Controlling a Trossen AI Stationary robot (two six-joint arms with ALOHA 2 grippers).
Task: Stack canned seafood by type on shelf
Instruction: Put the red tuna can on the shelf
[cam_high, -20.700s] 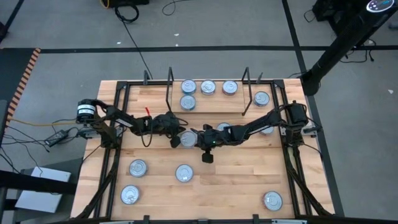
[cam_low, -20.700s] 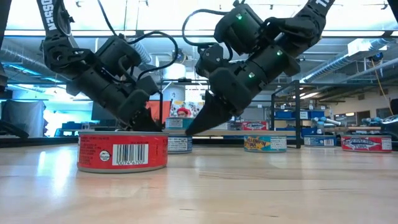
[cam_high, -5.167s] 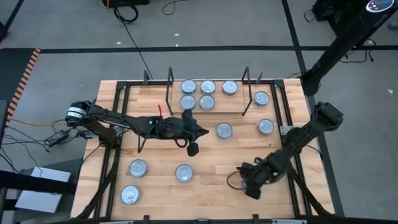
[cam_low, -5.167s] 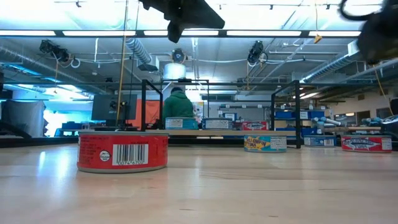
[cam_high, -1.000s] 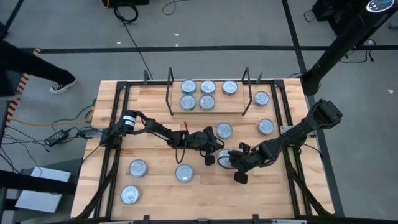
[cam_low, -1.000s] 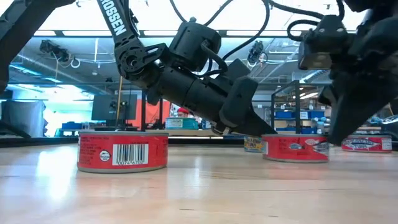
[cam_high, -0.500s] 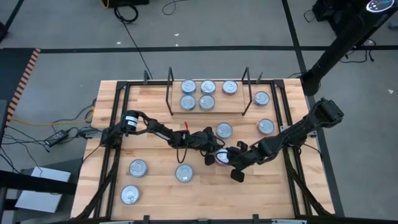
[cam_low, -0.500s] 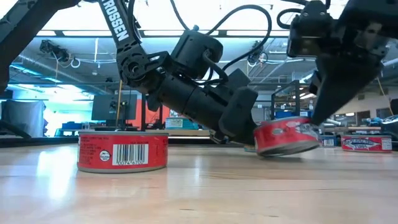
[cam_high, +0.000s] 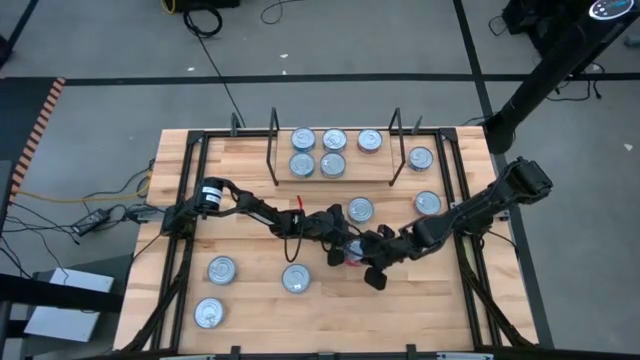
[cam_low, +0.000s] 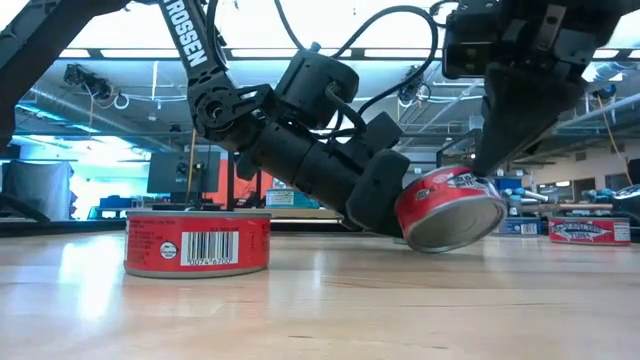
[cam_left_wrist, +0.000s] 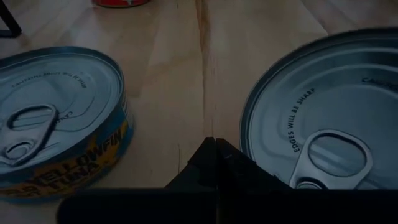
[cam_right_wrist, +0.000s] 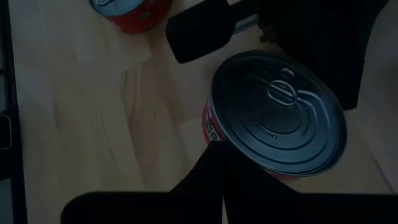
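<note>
While pinched between two shut sets of jaws, red tin (cam_low: 450, 208) tilted off tabletop (cam_low: 320, 300); liable to squirt out sideways, roll clear of shelf (cam_high: 335, 175).

The wooden table (cam_high: 250, 300) carries the shelf (cam_high: 335, 175) at its far edge, holding five tins (cam_high: 334, 140). Loose tins (cam_high: 222, 269) lie near the front-left corner; others (cam_high: 427, 203) lie toward the right edge.

Overhead looks straight down on the table (cam_high: 250, 290); low camera skims level across it; both wrist cameras sit close, the right one on the tilted red tin (cam_low: 450, 208), the left one on two tin lids.
</note>
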